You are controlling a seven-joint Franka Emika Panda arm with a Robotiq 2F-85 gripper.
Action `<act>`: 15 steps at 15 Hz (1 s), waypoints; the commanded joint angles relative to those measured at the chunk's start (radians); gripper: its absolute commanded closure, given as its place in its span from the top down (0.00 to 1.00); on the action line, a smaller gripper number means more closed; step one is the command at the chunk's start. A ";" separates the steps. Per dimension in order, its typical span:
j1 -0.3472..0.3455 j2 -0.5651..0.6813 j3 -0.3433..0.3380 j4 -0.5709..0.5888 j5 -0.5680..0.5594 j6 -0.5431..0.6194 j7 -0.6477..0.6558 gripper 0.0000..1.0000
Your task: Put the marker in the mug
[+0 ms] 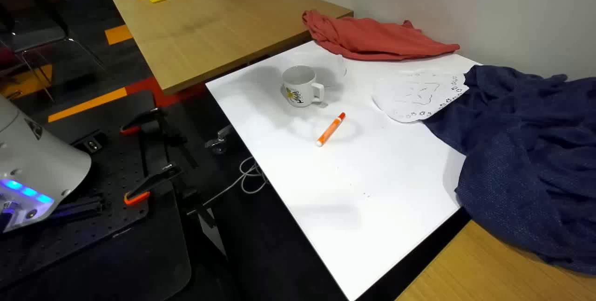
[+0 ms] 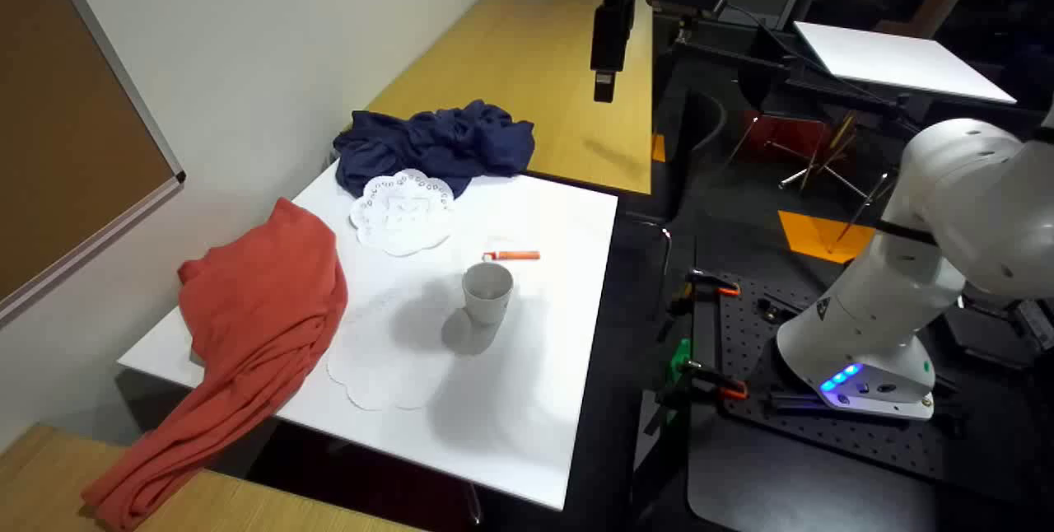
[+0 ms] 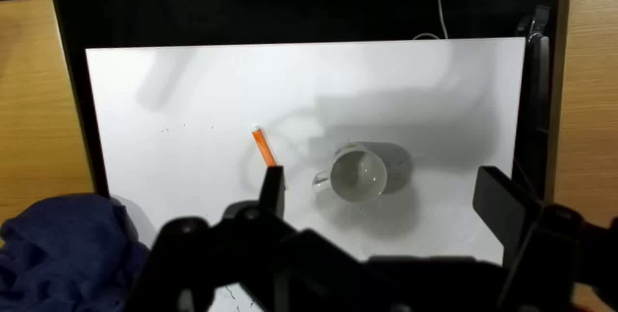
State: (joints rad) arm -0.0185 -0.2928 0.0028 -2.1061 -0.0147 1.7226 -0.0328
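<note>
The slim orange plastic-looking marker pen (image 1: 331, 129) was seen lying on the white rectangular tabletop (image 1: 391, 170), near the whitish-grey ceramic mug (image 1: 299, 89) but not touching. It was judged light, stiff and ready to roll, best gripped across mid-barrel. By the black two-fingered gripper (image 3: 380, 191), spread wide, nothing was held. Around the pen, open room was offered, with edges well apart.

The white table (image 1: 400, 170) and its load

In an exterior view, with the mug (image 1: 298, 87) as clock hub, the orange marker (image 1: 331, 128) lies at five o'clock, near but apart. A lacy doily (image 1: 414, 96) sits at three, touching the navy cloth (image 1: 526, 166) beyond. At two, the red cloth (image 1: 372, 37) lies bunched; a fainter doily (image 1: 333, 65) lies between it and the mug. Both cloths spill past the edge.
</note>
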 commanded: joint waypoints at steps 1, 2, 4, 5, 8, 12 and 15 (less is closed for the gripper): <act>0.006 0.001 -0.005 0.002 -0.001 -0.001 0.001 1.00; 0.006 0.001 -0.005 0.002 -0.001 -0.001 0.001 1.00; 0.006 0.001 -0.005 0.002 -0.001 -0.001 0.001 1.00; 0.006 0.001 -0.005 0.002 -0.001 -0.001 0.001 1.00; 0.006 0.001 -0.013 -0.008 0.015 0.037 -0.017 1.00; -0.001 0.018 -0.036 -0.049 0.036 0.195 -0.047 1.00; -0.003 0.050 -0.071 -0.093 0.085 0.346 -0.103 1.00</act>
State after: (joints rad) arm -0.0187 -0.2682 -0.0369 -2.1584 0.0203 1.9469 -0.0759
